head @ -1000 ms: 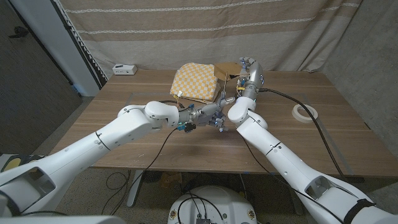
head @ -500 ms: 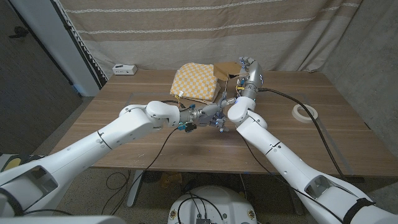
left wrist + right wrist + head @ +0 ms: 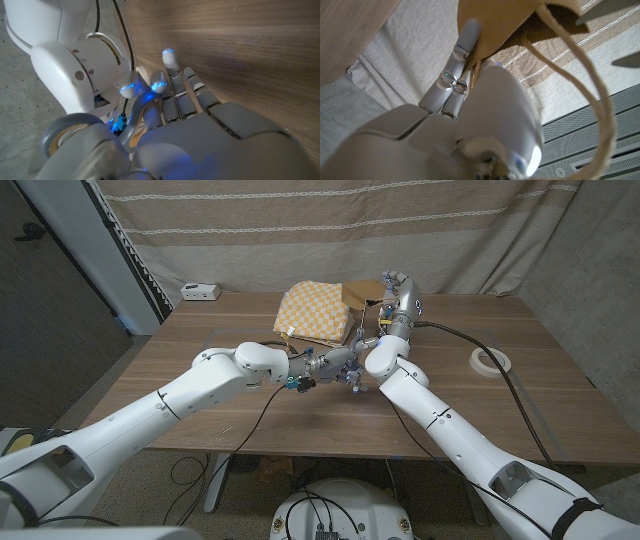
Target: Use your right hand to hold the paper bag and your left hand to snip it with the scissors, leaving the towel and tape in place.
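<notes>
My right hand (image 3: 398,290) is raised over the table's far side and holds the brown paper bag (image 3: 363,290) by its edge. In the right wrist view the bag (image 3: 510,20) is pinched between my fingers (image 3: 462,45) and thumb, and its cord handle (image 3: 580,85) hangs loose. My left hand (image 3: 345,366) hovers well above the table, close against the right forearm. In the left wrist view its fingers (image 3: 175,85) are curled around the handles of the scissors. The yellow checked towel (image 3: 312,311) lies beside the bag. The tape roll (image 3: 492,361) sits at the right.
A small white box (image 3: 200,291) sits at the table's far left corner. Bare wooden tabletop (image 3: 200,340) stretches to the left and along the front. A black cable (image 3: 520,400) runs along the right arm across the table. A curtain hangs behind the table.
</notes>
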{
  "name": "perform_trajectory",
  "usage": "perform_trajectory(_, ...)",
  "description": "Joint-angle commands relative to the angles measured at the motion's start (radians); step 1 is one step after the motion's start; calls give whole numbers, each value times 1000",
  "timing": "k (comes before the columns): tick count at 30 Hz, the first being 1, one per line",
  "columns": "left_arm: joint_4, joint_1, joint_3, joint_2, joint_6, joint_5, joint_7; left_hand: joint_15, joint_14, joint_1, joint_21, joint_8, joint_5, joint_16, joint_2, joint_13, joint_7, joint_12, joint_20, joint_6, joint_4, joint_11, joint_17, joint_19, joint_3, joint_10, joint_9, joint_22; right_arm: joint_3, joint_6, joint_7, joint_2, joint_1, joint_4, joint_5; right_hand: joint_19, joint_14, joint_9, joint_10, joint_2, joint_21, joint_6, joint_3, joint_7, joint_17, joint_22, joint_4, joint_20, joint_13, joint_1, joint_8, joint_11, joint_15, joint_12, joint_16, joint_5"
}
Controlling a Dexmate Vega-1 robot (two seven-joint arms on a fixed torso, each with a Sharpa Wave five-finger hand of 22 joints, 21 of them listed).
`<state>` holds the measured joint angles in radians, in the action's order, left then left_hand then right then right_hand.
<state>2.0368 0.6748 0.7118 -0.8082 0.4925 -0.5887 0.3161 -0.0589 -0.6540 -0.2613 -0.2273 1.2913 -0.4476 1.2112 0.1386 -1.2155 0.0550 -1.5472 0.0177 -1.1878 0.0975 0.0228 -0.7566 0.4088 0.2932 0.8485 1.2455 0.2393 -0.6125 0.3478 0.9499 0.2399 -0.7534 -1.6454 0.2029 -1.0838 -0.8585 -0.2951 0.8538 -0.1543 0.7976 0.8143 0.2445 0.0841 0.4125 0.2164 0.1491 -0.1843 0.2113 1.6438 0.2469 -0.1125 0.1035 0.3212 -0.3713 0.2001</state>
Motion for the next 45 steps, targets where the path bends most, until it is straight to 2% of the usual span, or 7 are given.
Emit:
perform_trajectory(1,-3,7,-6,-1,-4,-4,-1,-66,-4,-9,-9,291,-4,7,2,-6,111,-8,1,-114,-48,7,-3,5,47,10,0,4,-7,-5,-3,-3,4,5,6,15,-5,-4,4,-11,4,-6,6,0,1,4,0,-50,6,2,-1,-2,118,-6,4,5)
perform_trajectory(45,0,10,-1,1,-15,5,5,-65,-12,-10,-9,291,-5,14,2,-5,111,-8,2,-115,-54,10,2,5,47,14,0,4,-11,-10,-6,2,-12,-26,24,31,-6,-7,9,-9,22,-1,5,-1,-7,3,1,-50,7,2,-9,-2,119,-16,6,5)
